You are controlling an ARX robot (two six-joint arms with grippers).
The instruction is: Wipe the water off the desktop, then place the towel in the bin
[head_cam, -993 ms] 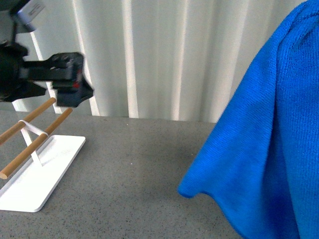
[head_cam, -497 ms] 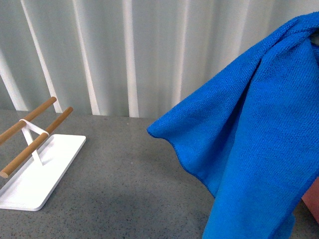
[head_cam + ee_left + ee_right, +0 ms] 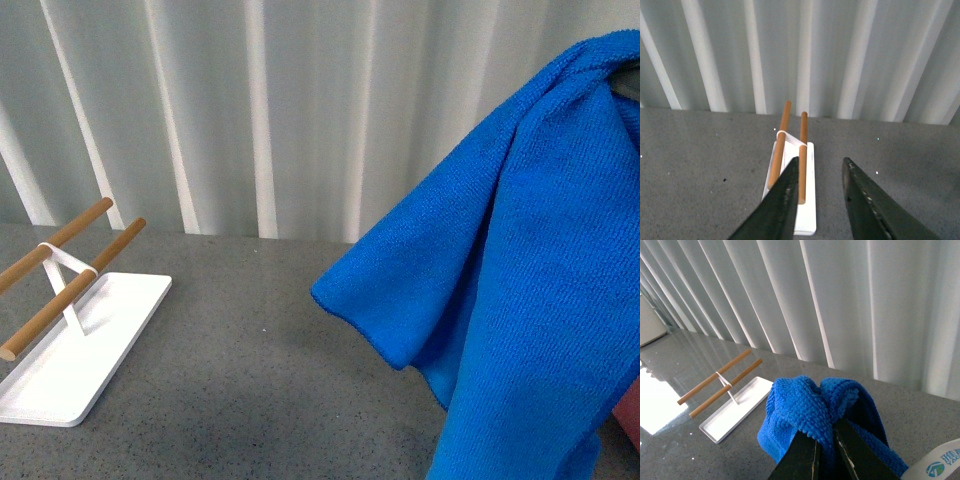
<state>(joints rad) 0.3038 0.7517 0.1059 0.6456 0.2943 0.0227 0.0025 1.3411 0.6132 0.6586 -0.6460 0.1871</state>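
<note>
The blue towel point(image 3: 520, 300) hangs in thick folds at the right of the front view, above the dark grey speckled desktop point(image 3: 230, 380). Its free corner droops towards the middle. My right gripper point(image 3: 822, 432) is shut on a bunched top fold of the towel point(image 3: 800, 405). Only a pink sliver of the bin point(image 3: 630, 412) shows, behind the towel at the right edge. My left gripper point(image 3: 821, 161) is open with nothing between its fingers, held above the desktop point(image 3: 700, 165) and pointing at the white tray. No water shows on the desktop.
A white tray point(image 3: 60, 375) with two wooden bars point(image 3: 75, 285) on a stand sits at the left of the desktop; it also shows in both wrist views, tray point(image 3: 807, 220) and tray point(image 3: 735, 410). White pleated curtains close the back. A white labelled object point(image 3: 940, 462) lies near my right gripper.
My left arm has left the front view. The towel has swung: its lower corner rose and spread leftward, then drew back a little. The bin's pink edge came into sight.
</note>
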